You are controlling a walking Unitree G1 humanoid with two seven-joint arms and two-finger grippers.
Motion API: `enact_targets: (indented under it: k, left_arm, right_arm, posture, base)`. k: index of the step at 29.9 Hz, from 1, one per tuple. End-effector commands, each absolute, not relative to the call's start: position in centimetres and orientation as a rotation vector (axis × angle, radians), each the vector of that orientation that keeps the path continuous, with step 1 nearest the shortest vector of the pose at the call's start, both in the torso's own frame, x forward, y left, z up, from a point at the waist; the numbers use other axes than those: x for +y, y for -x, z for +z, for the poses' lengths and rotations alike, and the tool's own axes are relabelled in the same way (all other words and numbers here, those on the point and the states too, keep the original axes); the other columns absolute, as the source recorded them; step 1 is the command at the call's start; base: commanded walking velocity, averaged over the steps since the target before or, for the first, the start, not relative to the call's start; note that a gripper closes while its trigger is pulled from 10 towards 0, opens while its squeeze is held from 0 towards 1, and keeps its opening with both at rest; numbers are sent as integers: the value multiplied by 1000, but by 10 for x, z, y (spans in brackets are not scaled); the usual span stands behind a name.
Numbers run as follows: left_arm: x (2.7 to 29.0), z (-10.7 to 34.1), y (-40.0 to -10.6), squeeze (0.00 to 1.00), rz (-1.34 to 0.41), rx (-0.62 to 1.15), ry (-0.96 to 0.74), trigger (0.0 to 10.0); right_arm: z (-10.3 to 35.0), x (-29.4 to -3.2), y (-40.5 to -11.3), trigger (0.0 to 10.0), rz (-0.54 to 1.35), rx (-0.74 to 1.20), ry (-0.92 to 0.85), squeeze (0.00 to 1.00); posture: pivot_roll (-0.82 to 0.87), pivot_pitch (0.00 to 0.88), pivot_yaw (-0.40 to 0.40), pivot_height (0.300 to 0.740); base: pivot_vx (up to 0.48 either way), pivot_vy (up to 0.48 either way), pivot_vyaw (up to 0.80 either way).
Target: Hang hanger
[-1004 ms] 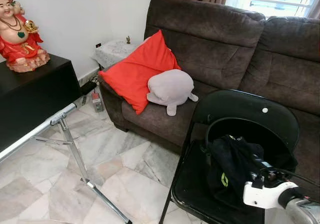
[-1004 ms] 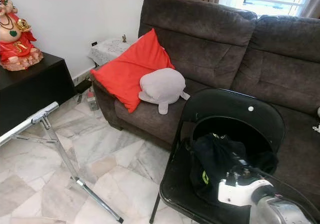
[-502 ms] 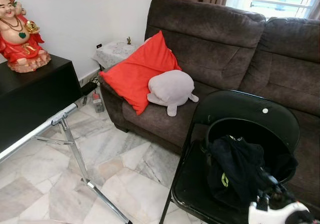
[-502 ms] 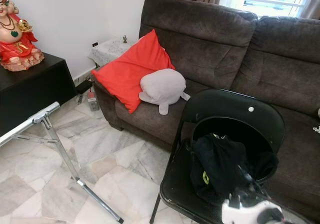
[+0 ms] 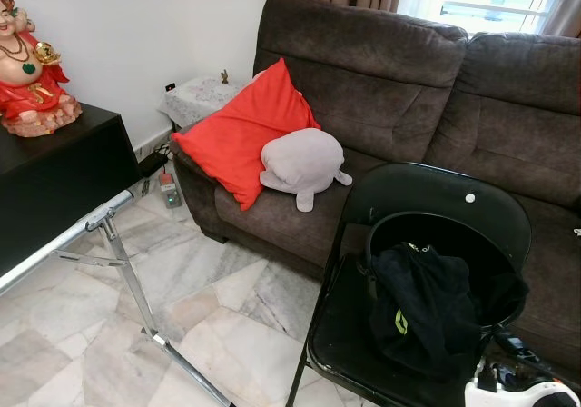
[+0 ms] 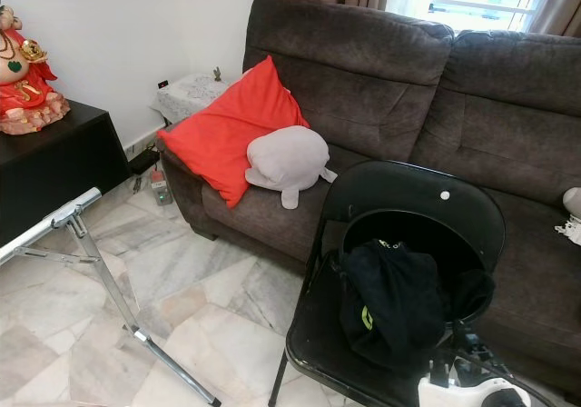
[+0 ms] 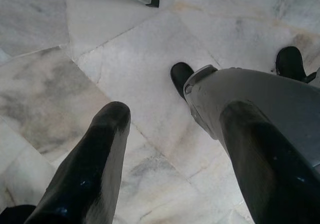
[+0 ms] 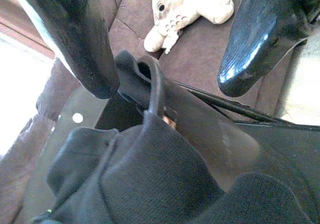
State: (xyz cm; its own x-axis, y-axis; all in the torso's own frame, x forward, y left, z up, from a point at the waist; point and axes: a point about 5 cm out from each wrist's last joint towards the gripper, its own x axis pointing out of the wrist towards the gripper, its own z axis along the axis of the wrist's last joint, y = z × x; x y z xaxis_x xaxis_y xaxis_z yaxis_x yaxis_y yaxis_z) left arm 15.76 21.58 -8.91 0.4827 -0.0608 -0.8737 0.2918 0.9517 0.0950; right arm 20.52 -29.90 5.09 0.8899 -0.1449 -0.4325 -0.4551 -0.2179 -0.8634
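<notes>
Marble floor (image 5: 82, 334), pale and veined, white wall behind, brown sofa (image 5: 408, 89) along the back. Left eye view: red cushion (image 5: 241, 130) and grey plush (image 5: 302, 163) on the sofa seat; red figurine (image 5: 27, 57) on a black cabinet (image 5: 54, 184); chrome rack rail (image 5: 64, 239) slanting across the lower left on thin metal legs. Black folding chair (image 5: 436, 212) before the sofa, a black garment (image 5: 427, 312) draped over the rim of a black bucket on its seat; the garment presumably carries the hanger, though no hook can be made out from here. Right arm's white wrist housing at the bottom edge, just beside the chair seat. Right eye view: same scene; a pale plush toy (image 6: 572, 209) at the sofa's far right. Left wrist view: left end effector (image 7: 165, 149), fingers spread, holding nothing, pointed down at the floor beside the robot's grey leg and black feet; idle. Right wrist view: right end effector (image 8: 167, 54), fingers wide apart and empty, just above the garment; a dark curved loop (image 8: 155, 89), the rim of the black bucket, rises between the fingers, long axis running away from the wrist. Judgement: the right arm is far nearer; the rail lies well apart, across to the robot's left.
</notes>
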Motion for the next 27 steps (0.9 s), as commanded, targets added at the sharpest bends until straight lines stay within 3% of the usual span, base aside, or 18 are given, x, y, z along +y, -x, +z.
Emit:
enact_targets:
  k: [1,14,27]
  left_arm:
    - [217,-90,-155,0,-213,1058,-244,10000]
    - [218,-89,-156,0,-194,1044,-243,10000]
    - [219,-89,-157,0,-182,1032,-244,10000]
  right_arm:
    - [48,-299,-207,10000,312,445,1799,0]
    - [26,-280,-230,10000,356,298,1824,0]
    - [36,-271,-243,10000,300,102,1842,0]
  posture:
    - [-80,4,0,740]
    - [-66,8,2,740]
    - [-61,9,3,740]
  base:
    - [0,0,0]
    - [0,0,0]
    - [0,0,0]
